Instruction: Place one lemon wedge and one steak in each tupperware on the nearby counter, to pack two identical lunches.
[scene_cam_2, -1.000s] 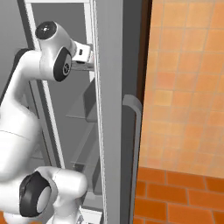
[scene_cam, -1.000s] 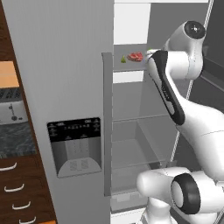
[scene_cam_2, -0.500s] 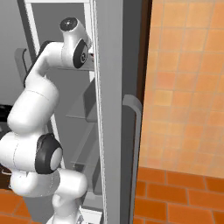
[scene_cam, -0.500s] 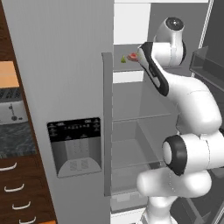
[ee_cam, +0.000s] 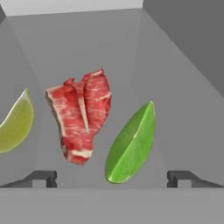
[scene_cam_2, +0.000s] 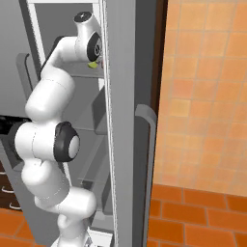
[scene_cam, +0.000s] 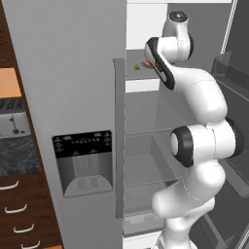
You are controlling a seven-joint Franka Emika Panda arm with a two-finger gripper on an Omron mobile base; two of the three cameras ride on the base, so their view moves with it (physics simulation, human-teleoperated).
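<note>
On fridge shelf, unpacked: one steak between two lemon wedges, tool spread wide and empty just before them; nothing lifted, all packing outstanding.

The raw red steak with white fat marbling is looking moist and faintly glossy, its cut face streaked. The green lemon wedge beside it is showing a smooth, waxy, satin peel, and the paler yellow-green wedge is looking equally smooth. The grey fridge shelf beneath them is reading as matt, even plastic. The tall grey fridge door is appearing as brushed, dull metal. The dark brown drawers are showing wood grain with white handles.
</note>
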